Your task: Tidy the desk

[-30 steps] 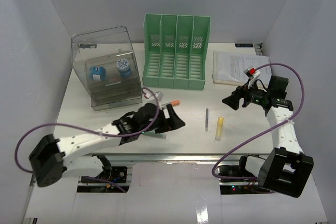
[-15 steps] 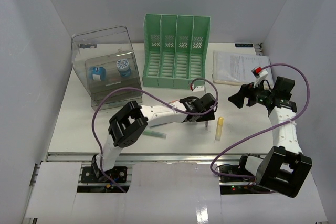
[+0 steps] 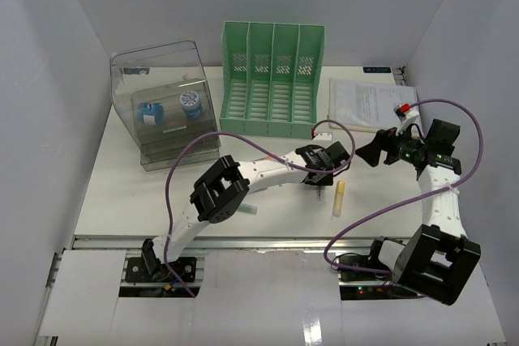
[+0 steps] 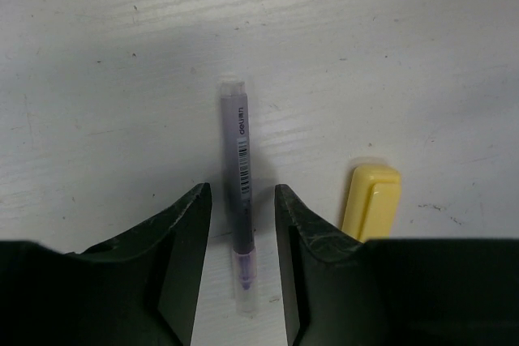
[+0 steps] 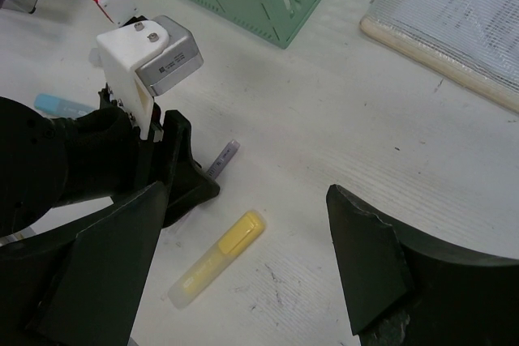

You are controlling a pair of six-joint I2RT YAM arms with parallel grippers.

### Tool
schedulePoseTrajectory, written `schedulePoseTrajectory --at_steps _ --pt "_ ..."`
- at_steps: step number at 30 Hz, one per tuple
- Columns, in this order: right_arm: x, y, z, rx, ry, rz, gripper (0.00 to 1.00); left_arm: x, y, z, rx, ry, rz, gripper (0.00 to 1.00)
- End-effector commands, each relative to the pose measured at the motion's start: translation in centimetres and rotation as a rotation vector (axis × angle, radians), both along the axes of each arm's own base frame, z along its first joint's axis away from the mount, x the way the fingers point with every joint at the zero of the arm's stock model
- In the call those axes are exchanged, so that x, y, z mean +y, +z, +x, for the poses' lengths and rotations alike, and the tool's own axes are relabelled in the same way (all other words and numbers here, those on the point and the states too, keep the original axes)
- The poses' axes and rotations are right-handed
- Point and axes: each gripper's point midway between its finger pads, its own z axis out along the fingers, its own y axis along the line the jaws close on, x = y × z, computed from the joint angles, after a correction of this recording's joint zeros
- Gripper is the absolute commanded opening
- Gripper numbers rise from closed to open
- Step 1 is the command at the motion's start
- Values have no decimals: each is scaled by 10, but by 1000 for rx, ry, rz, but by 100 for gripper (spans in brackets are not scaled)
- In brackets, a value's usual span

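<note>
**Desk**: white tabletop filling the workspace, with a silver rail along its near edge.

**Middle of the tabletop**
- Left gripper: fingers partly open and closing, lowered to straddle a grey-purple pen; the jaws stand either side of the barrel with a gap on each side, so nothing is grasped.
- Yellow highlighter: lying flat just beside the pen.
- Pale blue marker-like item: loose, nearer the left edge.
- Right gripper: fingers spread wide and empty, raised over the right side.

**Far edge**
- Clear drawer box: far left corner, blue-and-white items inside.
- Green file rack: centre, slots apparently bare.
- Sleeved papers: far right corner, lying flat.

**Progress (a judgement only):** early to middling. Some items sit in the box. Several loose items are not yet stowed, and the papers are not filed. The pen looks like the item in hand.

**Surface and room:** matt white, lightly scuffed and speckled. Plain white walls enclose the left, right and far sides.
</note>
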Motion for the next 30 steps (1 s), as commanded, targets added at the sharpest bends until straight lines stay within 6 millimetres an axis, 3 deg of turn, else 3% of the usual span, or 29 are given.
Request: schedulePoseTrajectory --at_steps 1,10,13,16,22,25,30 --pt "2 5 1 -19 15 29 86 18 -15 -8 11 -35 145 45" --pt "1 6 0 -22 17 36 86 45 -26 -14 3 -72 282 14" --pt "1 7 0 -26 16 38 86 48 -18 -19 8 -87 275 4" --pt "1 8 -1 -30 17 41 86 51 -4 -22 2 -77 240 1" --pt "2 10 -3 -38 22 48 86 75 59 -19 -3 38 -36 0" --pt "1 11 -4 -41 23 49 86 109 118 -24 -17 113 -404 0" --pt "1 12 -5 -48 22 56 86 195 174 -16 -100 373 -803 0"
